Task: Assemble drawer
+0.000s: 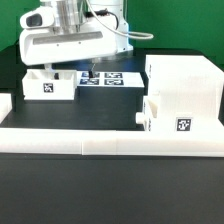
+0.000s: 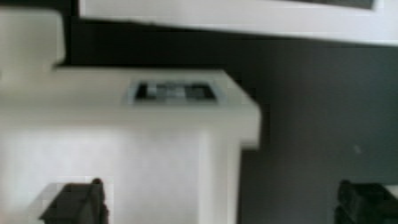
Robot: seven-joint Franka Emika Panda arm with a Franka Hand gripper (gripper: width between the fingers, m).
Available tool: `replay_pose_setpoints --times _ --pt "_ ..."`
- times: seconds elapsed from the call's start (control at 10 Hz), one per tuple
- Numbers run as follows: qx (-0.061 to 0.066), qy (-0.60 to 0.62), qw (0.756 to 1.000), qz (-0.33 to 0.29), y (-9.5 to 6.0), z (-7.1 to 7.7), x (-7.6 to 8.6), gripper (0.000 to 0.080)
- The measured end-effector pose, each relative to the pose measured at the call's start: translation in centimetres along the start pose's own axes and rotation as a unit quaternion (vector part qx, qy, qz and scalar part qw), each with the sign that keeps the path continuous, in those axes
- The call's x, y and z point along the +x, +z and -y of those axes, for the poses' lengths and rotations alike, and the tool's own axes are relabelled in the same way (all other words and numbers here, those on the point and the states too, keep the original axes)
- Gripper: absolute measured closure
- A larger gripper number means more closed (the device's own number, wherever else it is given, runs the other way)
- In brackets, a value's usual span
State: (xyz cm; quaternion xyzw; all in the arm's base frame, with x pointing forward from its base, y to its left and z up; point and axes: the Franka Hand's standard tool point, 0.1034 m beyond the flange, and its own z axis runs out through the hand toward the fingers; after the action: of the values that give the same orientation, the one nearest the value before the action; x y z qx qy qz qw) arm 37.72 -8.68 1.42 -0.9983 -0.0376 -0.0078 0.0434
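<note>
**My fingers spread wide over the loose tray**

The drawer is in 3 pieces. The housing (image 1: pixel 185 80) stands at the exterior view's right. 1 tray (image 1: pixel 160 112) sits in its lower part and sticks out toward the exterior view's left, with its knob (image 1: pixel 140 119) at the outer end. The other tray (image 1: pixel 50 88) stands alone at the exterior view's left, open side up, with 1 tag on its near wall. From that view, all I can see inside it is white wall and 1 of my dark fingers.

My gripper (image 1: pixel 68 68) hangs right over this loose tray. In the wrist view my 2 fingers (image 2: pixel 75 200) are spread far apart and hold nothing. The tray's white body (image 2: pixel 125 150), which carries a blurred tag (image 2: pixel 175 92), fills much of the space between them. I cannot tell whether either pad is touching it.

The marker board (image 1: pixel 108 78) lies flat between the loose tray and the housing, just beside the tray. The border rail (image 1: pixel 100 142) runs along the front, near both the loose tray and the tray in the housing. Past the rail is the dark table (image 1: pixel 100 190).
</note>
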Motion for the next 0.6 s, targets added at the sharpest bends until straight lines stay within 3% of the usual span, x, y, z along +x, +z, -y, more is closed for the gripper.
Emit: replay_pose_setpoints --times 0.6 --pt "-0.005 -0.004 1.0 -0.005 0.92 0.13 -0.36 0.0162"
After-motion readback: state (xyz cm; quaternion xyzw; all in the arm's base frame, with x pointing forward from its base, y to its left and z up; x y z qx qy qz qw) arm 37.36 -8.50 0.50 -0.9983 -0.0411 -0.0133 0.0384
